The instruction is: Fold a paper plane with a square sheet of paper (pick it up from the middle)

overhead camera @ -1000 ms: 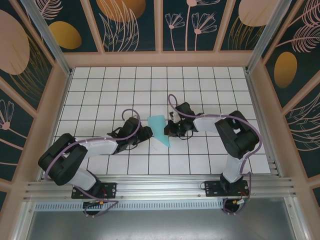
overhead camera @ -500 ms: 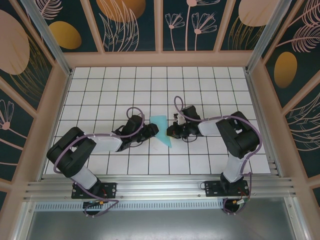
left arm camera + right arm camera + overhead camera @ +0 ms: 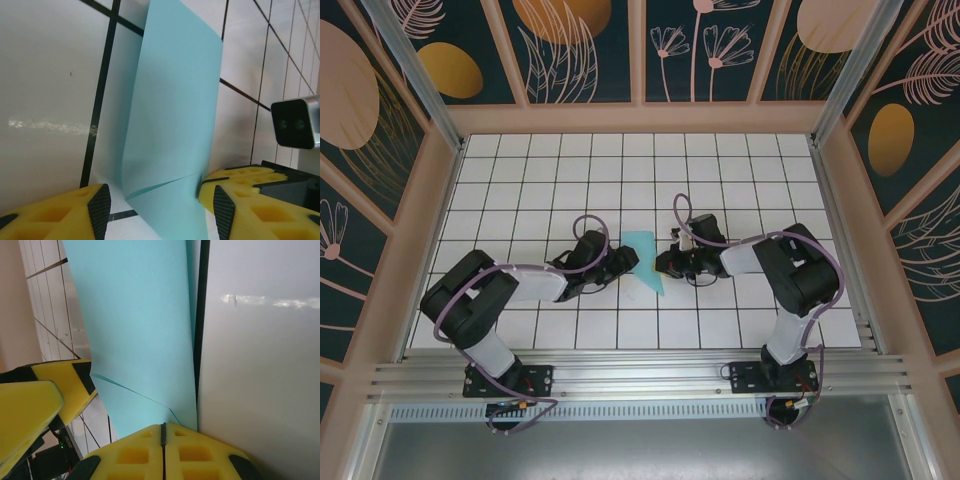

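My left gripper (image 3: 159, 200) stands open, its fingers (image 3: 97, 202) set either side of a raised fold in the turquoise paper (image 3: 170, 115). My right gripper (image 3: 162, 435) is closed at the paper's right edge; whether it pins it I can't tell. The paper lies mid-table (image 3: 520, 180), between both arms. If I close off the crease, the thin sheet could buckle or slide, skewing the fold.
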`<move>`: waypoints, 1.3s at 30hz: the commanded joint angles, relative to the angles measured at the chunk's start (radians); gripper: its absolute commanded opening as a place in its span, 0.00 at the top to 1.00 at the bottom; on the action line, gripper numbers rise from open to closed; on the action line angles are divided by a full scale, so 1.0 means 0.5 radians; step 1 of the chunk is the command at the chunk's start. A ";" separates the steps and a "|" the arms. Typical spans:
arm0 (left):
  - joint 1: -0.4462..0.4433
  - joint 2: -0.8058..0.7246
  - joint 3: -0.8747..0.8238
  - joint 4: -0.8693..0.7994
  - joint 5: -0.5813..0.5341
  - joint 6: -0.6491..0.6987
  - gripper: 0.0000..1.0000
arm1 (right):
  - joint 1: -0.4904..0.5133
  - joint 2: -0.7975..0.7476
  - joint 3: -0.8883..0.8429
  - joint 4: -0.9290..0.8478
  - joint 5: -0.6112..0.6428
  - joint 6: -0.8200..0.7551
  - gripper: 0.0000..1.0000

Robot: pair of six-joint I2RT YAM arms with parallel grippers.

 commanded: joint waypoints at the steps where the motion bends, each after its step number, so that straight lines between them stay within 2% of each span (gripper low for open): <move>1: 0.001 0.077 0.065 0.080 0.027 -0.041 0.41 | -0.025 0.024 -0.073 -0.040 0.028 0.014 0.91; 7: 0.001 0.184 0.096 0.217 0.103 -0.069 0.48 | -0.036 0.039 -0.079 -0.031 0.016 0.004 0.91; 25: 0.002 0.135 0.133 0.144 0.064 -0.009 0.96 | -0.043 0.016 -0.090 0.047 0.010 0.055 0.83; 29: 0.001 0.125 0.122 0.130 0.032 -0.022 1.00 | -0.042 -0.054 -0.065 0.004 0.015 0.026 0.79; 34: 0.001 0.127 0.139 0.103 0.036 -0.028 1.00 | -0.042 -0.156 -0.036 -0.051 0.007 -0.017 0.70; 39: 0.001 0.128 0.133 0.086 0.032 -0.026 1.00 | -0.042 -0.262 -0.045 -0.096 0.055 -0.052 0.59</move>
